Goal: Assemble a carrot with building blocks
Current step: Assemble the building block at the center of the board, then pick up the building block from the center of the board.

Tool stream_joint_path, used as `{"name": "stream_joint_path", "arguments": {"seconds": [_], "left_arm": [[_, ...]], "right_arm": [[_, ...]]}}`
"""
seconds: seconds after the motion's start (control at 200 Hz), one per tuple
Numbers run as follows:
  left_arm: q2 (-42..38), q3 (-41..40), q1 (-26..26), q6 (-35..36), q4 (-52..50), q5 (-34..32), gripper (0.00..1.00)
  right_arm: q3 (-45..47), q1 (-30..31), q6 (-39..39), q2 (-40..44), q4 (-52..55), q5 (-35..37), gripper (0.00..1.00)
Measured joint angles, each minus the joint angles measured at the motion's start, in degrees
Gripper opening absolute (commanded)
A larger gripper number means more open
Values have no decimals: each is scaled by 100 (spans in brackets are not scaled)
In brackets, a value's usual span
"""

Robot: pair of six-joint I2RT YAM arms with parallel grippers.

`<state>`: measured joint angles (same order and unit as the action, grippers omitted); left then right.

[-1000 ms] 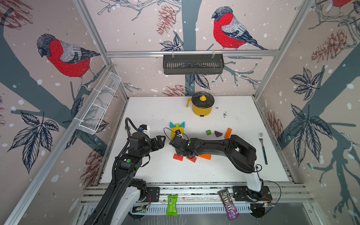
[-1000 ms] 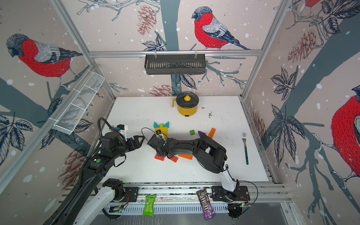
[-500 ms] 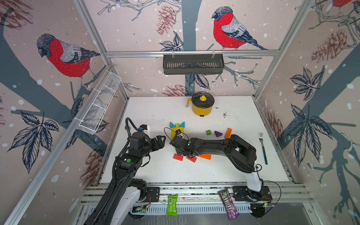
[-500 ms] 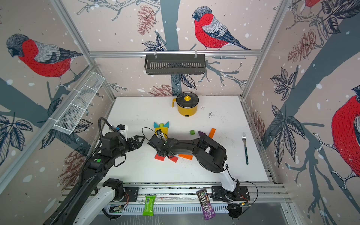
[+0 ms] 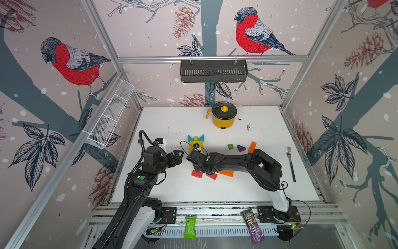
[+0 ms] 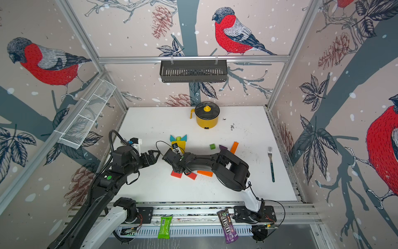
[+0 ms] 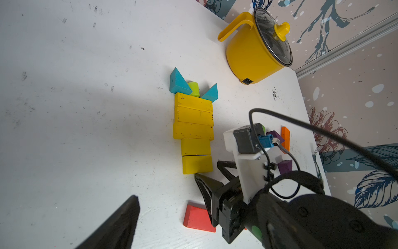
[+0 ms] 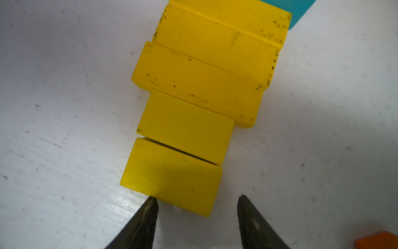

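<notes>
Left of centre on the bench (image 5: 172,189), the carrot's teal triangles (image 7: 177,83), green piece (image 7: 193,88) and five yellow blocks (image 7: 193,129) lie placed in a row, the right end effector (image 8: 197,204) parted and empty at the nearest, the left end effector (image 5: 179,157) open beside it, red blocks (image 5: 197,174) and orange blocks (image 5: 225,173) apparently remaining.
</notes>
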<state>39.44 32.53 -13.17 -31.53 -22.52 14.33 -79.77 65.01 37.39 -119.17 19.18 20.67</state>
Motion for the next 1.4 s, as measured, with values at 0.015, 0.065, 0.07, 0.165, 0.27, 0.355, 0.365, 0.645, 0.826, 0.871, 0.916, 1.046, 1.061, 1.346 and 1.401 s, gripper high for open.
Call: {"name": "stream_joint_path", "arguments": {"seconds": [0.015,0.065,0.07,0.165,0.27,0.355,0.365,0.645,0.826,0.871,0.916,1.046,1.061,1.346,1.401], "left_arm": [[0,0,-2,0,0,0,86],[4,0,-2,0,0,0,86],[7,0,-2,0,0,0,86],[9,0,-7,0,0,-2,86],[11,0,-11,0,0,-2,86],[35,0,-11,0,0,-4,86],[39,0,-11,0,0,-4,87],[22,-103,-42,28,247,363,86],[-13,-192,-205,44,520,846,87],[-15,-219,-238,44,590,973,87],[-15,-247,-245,44,669,1102,87],[46,-291,-267,39,846,1353,87],[66,-291,-269,39,863,1390,87],[553,-31,-269,-153,1493,1513,87],[763,109,-273,-210,1639,1397,86]], "right_arm": [[-4,0,0,-2,2,0,61],[-7,0,0,-4,0,0,62],[-7,0,0,-4,0,0,62],[-9,2,-2,-4,7,2,62],[-9,24,-2,9,17,24,62],[-11,70,-2,155,111,81,62],[-11,76,-2,184,129,92,62],[682,-426,310,1858,531,590,69],[1539,-1864,-111,2979,682,306,72],[1687,-2291,-376,3158,640,168,74],[1816,-2677,-651,3292,597,-94,75],[1937,-3777,-1333,3224,345,-968,76],[1934,-3875,-1397,3178,317,-1012,76],[1611,-4496,-2356,2090,87,-1902,75],[1593,-4520,-2437,1932,85,-2015,75]]}}
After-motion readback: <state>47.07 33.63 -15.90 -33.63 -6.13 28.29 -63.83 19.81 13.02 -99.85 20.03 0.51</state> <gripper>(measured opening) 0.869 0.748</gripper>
